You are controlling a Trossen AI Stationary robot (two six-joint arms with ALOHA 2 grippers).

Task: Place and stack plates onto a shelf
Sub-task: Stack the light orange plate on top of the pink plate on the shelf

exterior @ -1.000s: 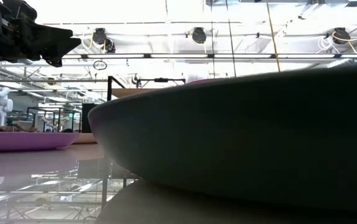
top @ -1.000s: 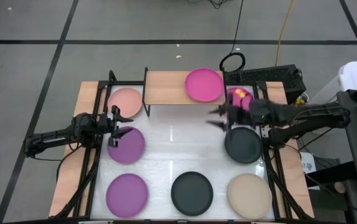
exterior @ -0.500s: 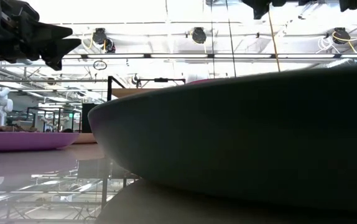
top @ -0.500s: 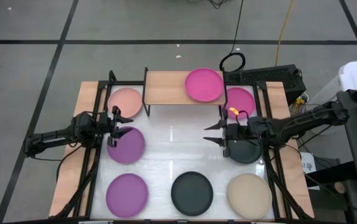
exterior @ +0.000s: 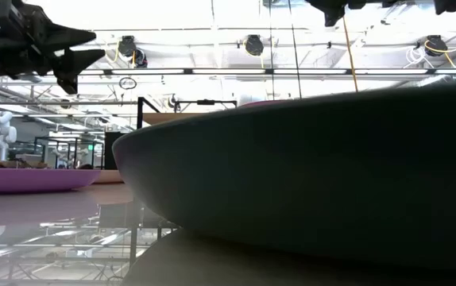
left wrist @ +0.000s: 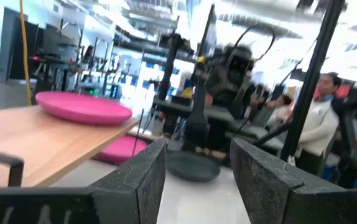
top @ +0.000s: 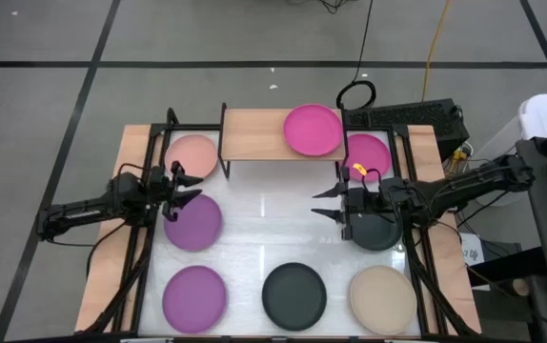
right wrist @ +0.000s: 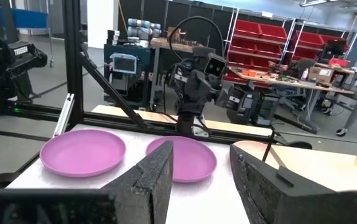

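Note:
The shelf (top: 254,135) stands at the table's far edge with one magenta plate (top: 313,130) lying flat on its wooden top. On the table lie a second magenta plate (top: 369,152), a pale pink plate (top: 192,154), two purple plates (top: 195,223) (top: 194,293), two dark plates (top: 376,229) (top: 293,293) and a beige plate (top: 382,295). My left gripper (top: 184,187) hovers open over the far rim of the upper purple plate. My right gripper (top: 329,202) hovers open beside the left rim of the dark plate under its wrist. Both wrist views show empty open fingers (left wrist: 160,155) (right wrist: 163,158).
Black frame posts (top: 171,119) stand at the shelf's corners and along the table's wooden side strips (top: 111,248). The white table middle (top: 273,214) between the two grippers is bare. A person in white (left wrist: 324,118) stands in the room beyond. Cables (top: 356,93) lie behind the shelf.
My right gripper has moved from above the magenta plate beside the shelf toward the table's near edge, staying open, and has held over the dark plate's left rim for the last half second. My left gripper has turned a little at the wrist. No plate has moved.

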